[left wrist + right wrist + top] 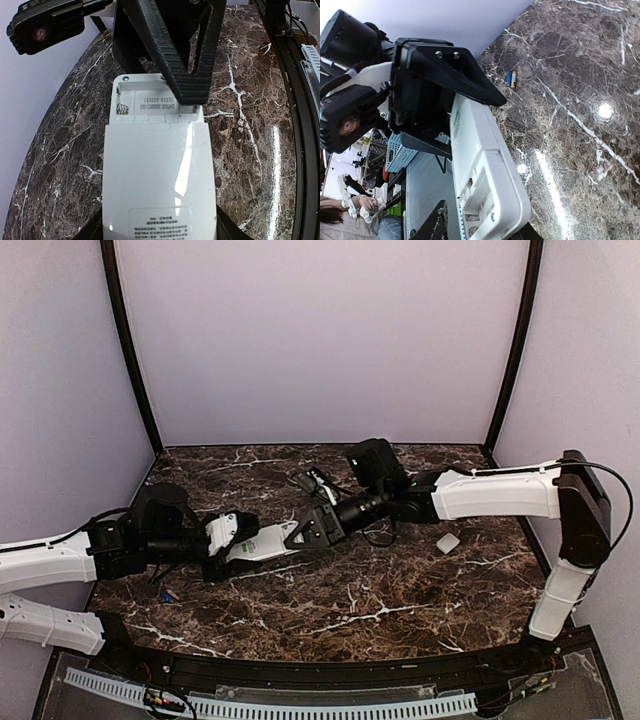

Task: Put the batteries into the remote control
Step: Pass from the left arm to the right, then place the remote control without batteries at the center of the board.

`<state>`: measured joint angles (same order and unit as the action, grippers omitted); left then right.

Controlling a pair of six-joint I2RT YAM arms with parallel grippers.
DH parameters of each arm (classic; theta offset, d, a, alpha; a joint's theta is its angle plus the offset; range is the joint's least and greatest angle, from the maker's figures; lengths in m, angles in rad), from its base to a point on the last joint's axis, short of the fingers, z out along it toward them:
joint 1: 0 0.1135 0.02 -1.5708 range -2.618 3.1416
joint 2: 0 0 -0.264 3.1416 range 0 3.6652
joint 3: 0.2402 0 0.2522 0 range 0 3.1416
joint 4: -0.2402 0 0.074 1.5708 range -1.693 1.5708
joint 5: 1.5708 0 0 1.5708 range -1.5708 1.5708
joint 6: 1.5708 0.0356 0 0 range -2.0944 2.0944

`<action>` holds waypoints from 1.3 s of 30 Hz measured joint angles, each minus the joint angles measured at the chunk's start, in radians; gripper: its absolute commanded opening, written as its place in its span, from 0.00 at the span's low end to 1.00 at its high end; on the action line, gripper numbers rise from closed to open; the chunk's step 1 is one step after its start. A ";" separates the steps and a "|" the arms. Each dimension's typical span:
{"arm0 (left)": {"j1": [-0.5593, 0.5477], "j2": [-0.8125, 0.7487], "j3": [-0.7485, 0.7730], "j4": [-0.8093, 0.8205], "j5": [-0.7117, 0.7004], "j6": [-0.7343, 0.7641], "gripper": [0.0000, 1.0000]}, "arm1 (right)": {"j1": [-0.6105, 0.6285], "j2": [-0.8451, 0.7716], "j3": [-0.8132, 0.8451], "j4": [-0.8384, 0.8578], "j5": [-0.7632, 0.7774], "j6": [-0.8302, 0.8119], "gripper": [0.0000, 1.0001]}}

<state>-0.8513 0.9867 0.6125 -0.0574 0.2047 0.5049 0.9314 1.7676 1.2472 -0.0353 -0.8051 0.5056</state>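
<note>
My left gripper point(232, 540) is shut on the remote control point(262, 540), holding it above the table with its plain white back up. Its fingers point(227, 231) flank the near end of the remote control point(157, 170). The battery compartment point(150, 105) at the far end is uncovered and holds no cells. My right gripper point(308, 530) straddles that end with its jaws open. One black finger point(182, 65) hangs over the compartment, with a gap between the finger point(432, 225) and the remote control point(485, 165). Two batteries point(511, 79), a blue speck point(169, 595), lie on the table.
A small white piece point(448, 542) lies on the dark marble table point(380, 610) at the right. My right gripper's black wrist camera with its cable point(315, 483) sits behind the grippers. Purple walls close in the back and sides.
</note>
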 measured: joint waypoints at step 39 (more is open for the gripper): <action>-0.002 -0.241 -0.059 -0.321 -0.823 -1.316 0.75 | -0.111 0.026 -0.337 0.069 0.137 0.251 0.41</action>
<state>-0.8536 0.7456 0.5533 -0.3786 -0.6186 -0.8108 0.8207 1.7939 0.9104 0.0338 -0.6682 0.7567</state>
